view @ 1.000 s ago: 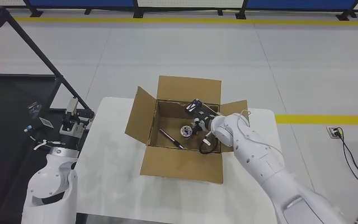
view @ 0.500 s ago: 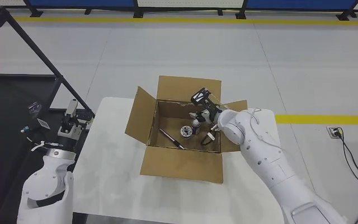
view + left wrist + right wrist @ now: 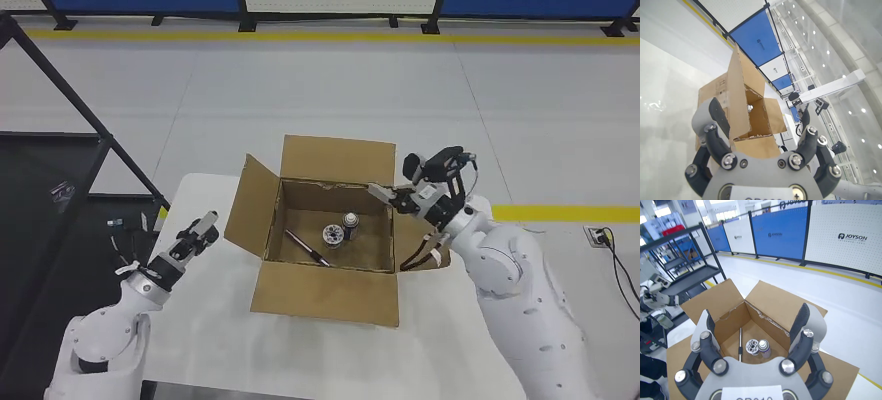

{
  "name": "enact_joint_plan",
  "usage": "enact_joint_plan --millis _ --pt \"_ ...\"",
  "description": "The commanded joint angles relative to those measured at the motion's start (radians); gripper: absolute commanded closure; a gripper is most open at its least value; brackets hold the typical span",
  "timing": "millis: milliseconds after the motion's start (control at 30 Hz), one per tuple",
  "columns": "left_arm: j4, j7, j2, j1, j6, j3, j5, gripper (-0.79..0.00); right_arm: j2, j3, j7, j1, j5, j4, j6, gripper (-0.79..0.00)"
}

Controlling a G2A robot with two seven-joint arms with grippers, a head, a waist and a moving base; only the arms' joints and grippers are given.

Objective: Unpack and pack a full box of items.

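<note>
An open cardboard box (image 3: 325, 290) stands in the middle of the white table (image 3: 200, 310), all flaps out. Inside lie a thin metal rod (image 3: 305, 247), a round metal part (image 3: 332, 234) and a small upright spray can (image 3: 351, 220). My right gripper (image 3: 395, 197) hovers open over the box's right flap, holding nothing. Its wrist view looks down into the box (image 3: 770, 315) at the rod (image 3: 740, 340), the round part (image 3: 752, 346) and the can (image 3: 763, 346), with the gripper (image 3: 756, 321) above them. My left gripper (image 3: 203, 226) is open above the table, left of the box (image 3: 738, 91).
A black metal rack (image 3: 60, 160) stands beside the table's left edge. The box's left flap (image 3: 248, 205) leans out toward the left gripper. Bare table lies in front of the box and to its left.
My right gripper has risen out of the box and drawn back to the right, over the flap, with nothing in it. The left arm has swung from the rack side toward the box.
</note>
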Motion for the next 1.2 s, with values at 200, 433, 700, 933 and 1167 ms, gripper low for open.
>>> enact_joint_plan --millis 200,433,700,933,1167 --pt "-0.032 -0.031 0.003 -0.004 0.005 0.083 0.029 -0.785 0.008 0.056 -0.005 -0.041 0.051 -0.014 0.011 -0.785" --pt "-0.041 -0.027 0.003 -0.029 0.019 0.162 0.065 -0.785 0.013 0.105 -0.001 -0.068 0.147 0.006 0.032 -0.785" --pt "-0.014 -0.049 -0.001 -0.083 0.064 0.264 0.084 -0.785 0.047 0.267 0.272 -0.066 0.487 0.153 -0.019 -0.785" --pt "0.035 -0.042 -0.005 -0.13 0.096 0.342 0.129 -0.785 0.07 0.281 0.511 -0.024 0.619 0.287 0.005 -0.785" --pt "0.086 -0.023 -0.008 -0.167 0.123 0.395 0.179 -0.785 0.067 0.172 0.649 0.07 0.668 0.386 -0.021 -0.785"
